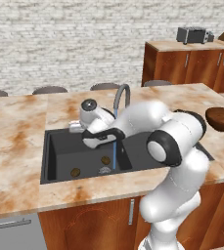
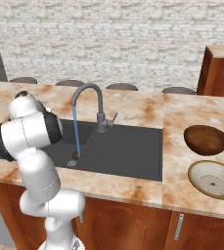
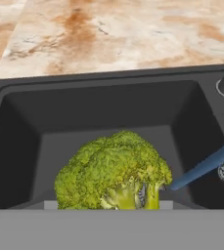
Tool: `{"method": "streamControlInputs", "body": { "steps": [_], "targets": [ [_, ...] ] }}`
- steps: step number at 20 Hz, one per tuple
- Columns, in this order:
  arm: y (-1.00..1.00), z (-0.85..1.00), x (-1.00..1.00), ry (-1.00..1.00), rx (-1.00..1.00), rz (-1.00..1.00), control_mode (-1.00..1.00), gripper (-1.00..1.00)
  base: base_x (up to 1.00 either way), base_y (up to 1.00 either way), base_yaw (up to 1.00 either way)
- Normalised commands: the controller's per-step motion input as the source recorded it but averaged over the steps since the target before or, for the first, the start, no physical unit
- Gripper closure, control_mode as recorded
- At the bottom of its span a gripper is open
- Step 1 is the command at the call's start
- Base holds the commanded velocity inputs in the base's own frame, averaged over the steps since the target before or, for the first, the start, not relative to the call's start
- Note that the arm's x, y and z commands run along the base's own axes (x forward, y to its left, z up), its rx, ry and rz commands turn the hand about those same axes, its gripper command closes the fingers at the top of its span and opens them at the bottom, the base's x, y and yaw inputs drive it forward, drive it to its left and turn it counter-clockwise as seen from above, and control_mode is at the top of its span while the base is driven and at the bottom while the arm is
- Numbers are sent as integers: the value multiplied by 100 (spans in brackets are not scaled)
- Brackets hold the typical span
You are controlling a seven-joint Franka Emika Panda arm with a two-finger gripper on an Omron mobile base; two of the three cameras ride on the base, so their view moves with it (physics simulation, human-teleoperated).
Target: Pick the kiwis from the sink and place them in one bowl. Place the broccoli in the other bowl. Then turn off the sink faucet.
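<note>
The broccoli point(image 3: 114, 173), a bright yellow-green floret, sits close up at the bottom of the hand view, and it hides the fingertips holding it. My gripper point(image 1: 77, 128) is shut on it above the back left part of the dark-grey sink point(image 1: 59, 156). Two brown kiwis point(image 1: 75, 172) point(image 1: 105, 159) lie on the sink floor near the round drain point(image 1: 104, 170). The grey gooseneck faucet point(image 1: 122, 95) runs a thin blue stream point(image 1: 115, 154) into the basin. On the counter to the right stand the dark wooden bowl point(image 2: 206, 139) and the cream bowl point(image 2: 214, 179).
Marble counter point(image 1: 15, 141) surrounds the sink on all sides. The faucet's neck point(image 2: 91, 97) and lever rise behind the basin, close to my arm. Wooden cabinets with a toaster point(image 1: 191, 35) stand at the far right. Stool tops line the counter's far edge.
</note>
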Motion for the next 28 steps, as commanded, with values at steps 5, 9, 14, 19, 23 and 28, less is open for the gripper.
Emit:
{"method": "streamControlInputs", "body": {
  "steps": [5,9,14,19,23,28],
  "targets": [
    [-35,35,-57,0,0,0,-100,100,0,0,0],
    [-44,22,-54,0,0,0,-100,100,0,0,0],
    [-55,38,-47,0,0,0,-100,100,0,0,0],
    [-61,44,-37,0,0,-1,-100,100,0,0,0],
    [-67,15,-25,0,0,-10,-100,100,0,0,0],
    [-61,0,-12,0,0,-10,-100,100,0,0,0]
  ]
}}
